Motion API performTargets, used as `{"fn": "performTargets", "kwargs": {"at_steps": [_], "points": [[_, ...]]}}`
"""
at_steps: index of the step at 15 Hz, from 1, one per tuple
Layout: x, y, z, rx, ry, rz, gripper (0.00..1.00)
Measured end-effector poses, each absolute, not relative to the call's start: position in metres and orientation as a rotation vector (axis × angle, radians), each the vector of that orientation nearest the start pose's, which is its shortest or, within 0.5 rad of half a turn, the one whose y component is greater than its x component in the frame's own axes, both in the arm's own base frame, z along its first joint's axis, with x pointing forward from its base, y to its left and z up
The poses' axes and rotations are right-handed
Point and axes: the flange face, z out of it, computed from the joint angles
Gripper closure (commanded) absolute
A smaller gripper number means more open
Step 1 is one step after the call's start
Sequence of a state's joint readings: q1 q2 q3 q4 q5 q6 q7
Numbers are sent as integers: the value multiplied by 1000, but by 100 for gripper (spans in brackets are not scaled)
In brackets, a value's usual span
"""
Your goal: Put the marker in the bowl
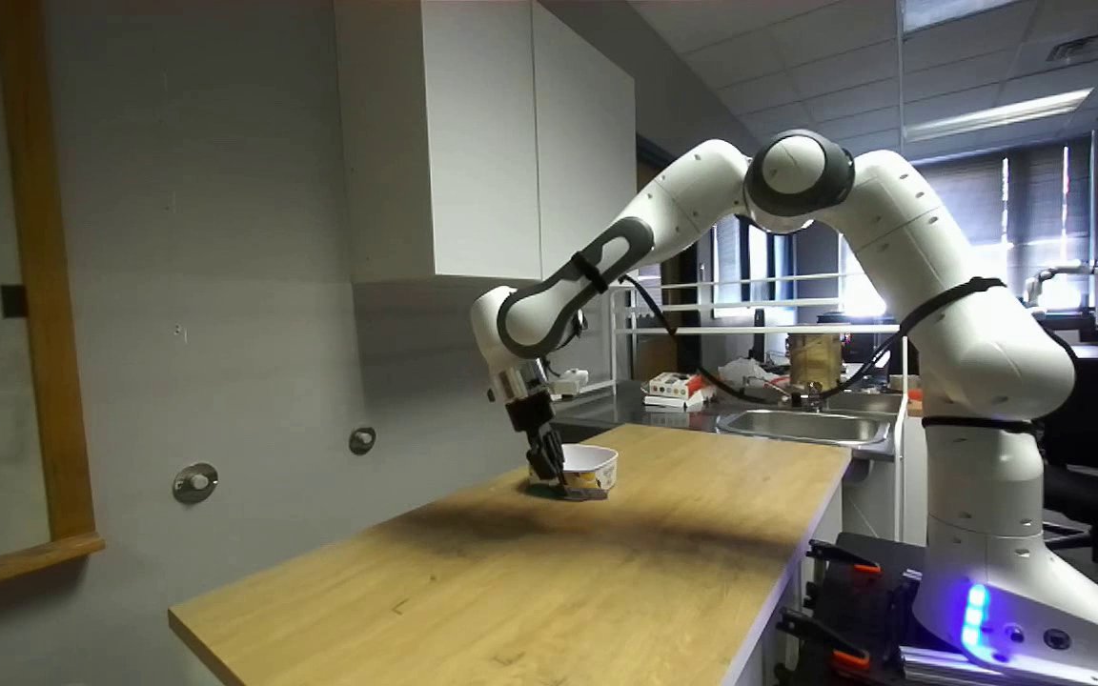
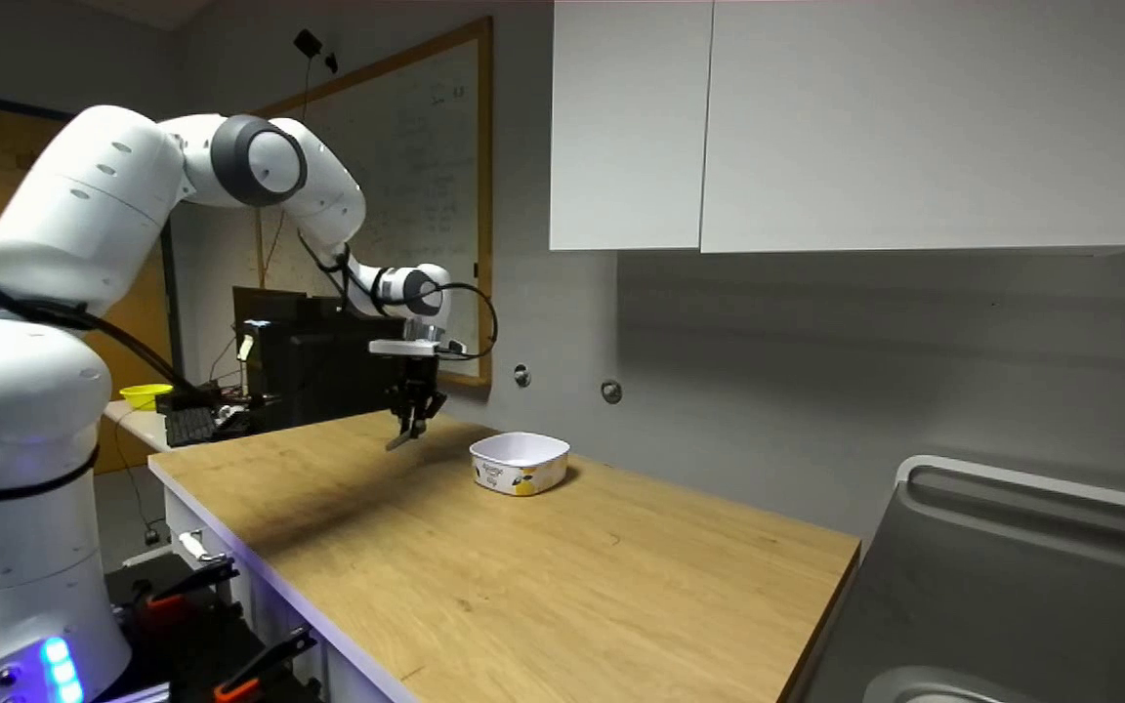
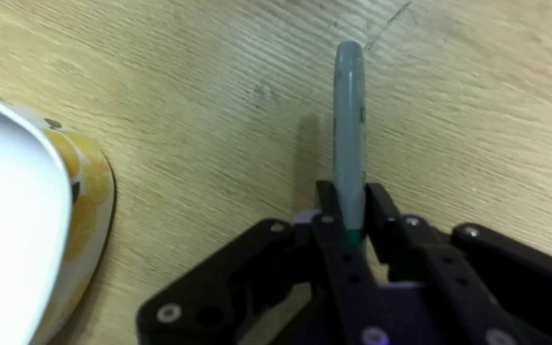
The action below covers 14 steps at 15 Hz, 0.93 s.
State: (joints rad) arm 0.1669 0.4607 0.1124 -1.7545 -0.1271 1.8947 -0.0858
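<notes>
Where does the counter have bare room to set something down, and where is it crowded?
Bare wooden counter lies between the bowl and the sink, and from the gripper toward the end by the whiteboard. The robot-side strip is bare too, under the arm. It is crowded beside the bowl, where the gripper holds the marker.

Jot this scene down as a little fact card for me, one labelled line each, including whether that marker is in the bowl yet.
Machine: white arm with a black hand
Held: marker, mostly gray with some green, gripped in the hand
Container: white bowl with yellow print, upright on the wooden tabletop
Marker position: beside the bowl, not touching it; appears to be above the tabletop
Marker in the bowl: not yet
Light: blue light glowing low on the arm
Background: white cabinet, wood-framed whiteboard
</notes>
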Motion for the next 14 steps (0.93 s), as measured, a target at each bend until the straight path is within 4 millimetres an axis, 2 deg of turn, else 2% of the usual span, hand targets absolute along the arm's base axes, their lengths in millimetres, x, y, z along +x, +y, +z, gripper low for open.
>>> {"fn": "performTargets", "kwargs": {"at_steps": [4,7,10,14], "points": [[586,156,341,-3164,-654,470,94],[584,149,369,-3214,-657,458,94],[593,135,388,-3274,-656,440,94],[615,111,410,-3342,-615,432,94]]}}
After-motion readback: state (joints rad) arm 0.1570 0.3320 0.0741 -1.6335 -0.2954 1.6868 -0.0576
